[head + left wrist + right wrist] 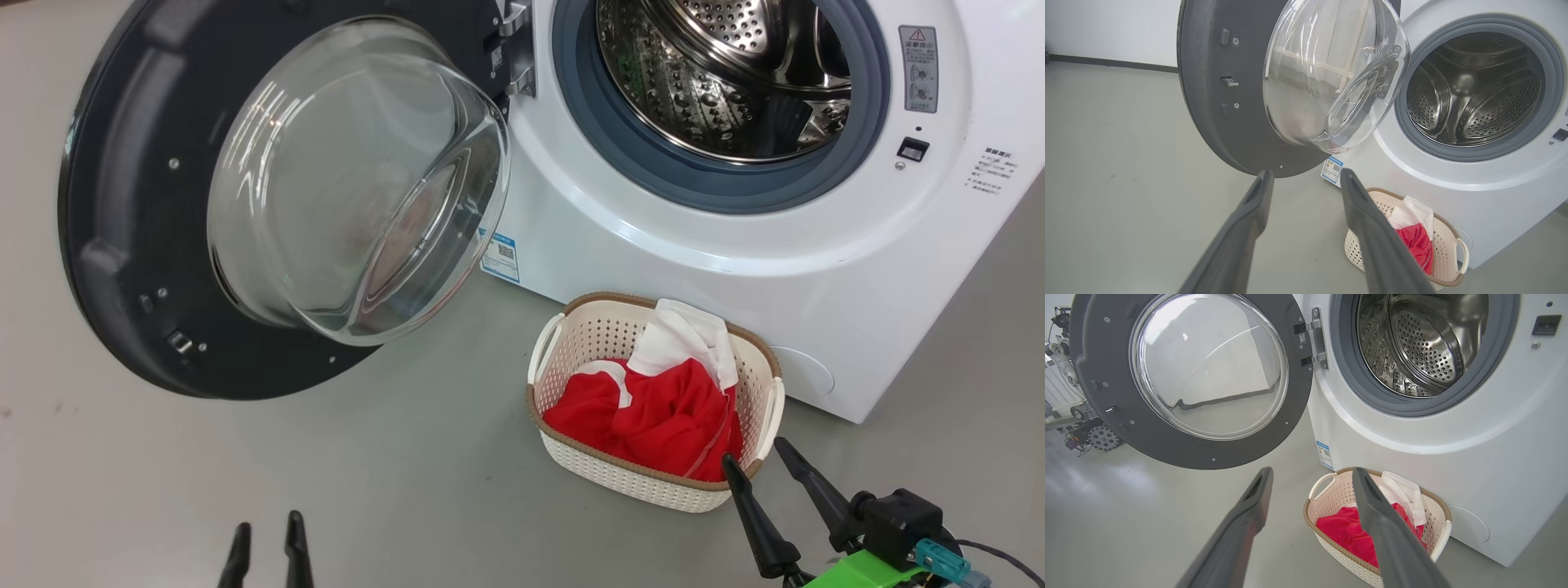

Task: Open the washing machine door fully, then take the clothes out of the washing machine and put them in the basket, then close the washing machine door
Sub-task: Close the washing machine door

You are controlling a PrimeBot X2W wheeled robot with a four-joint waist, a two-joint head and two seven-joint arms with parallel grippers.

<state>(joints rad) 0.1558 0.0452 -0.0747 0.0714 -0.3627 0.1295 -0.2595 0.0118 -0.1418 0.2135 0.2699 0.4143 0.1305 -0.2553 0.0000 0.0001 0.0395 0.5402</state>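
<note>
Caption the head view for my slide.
Washing machine door open, red clothes in basket beside washing machine; left tool and right tool open, holding nothing.

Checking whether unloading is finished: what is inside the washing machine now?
Inside the washing machine, the drum shows bare perforated steel walls. The grey gasket hides the nearest bottom strip of the drum. Red clothes lie in the basket.

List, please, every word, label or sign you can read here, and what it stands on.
No text is legible enough to quote.
Blue sticker on the washing machine: QR code, print too small.
Grey label beside the drum: warning triangle, characters blurred.
Dark print near its right edge: blurred.
</note>
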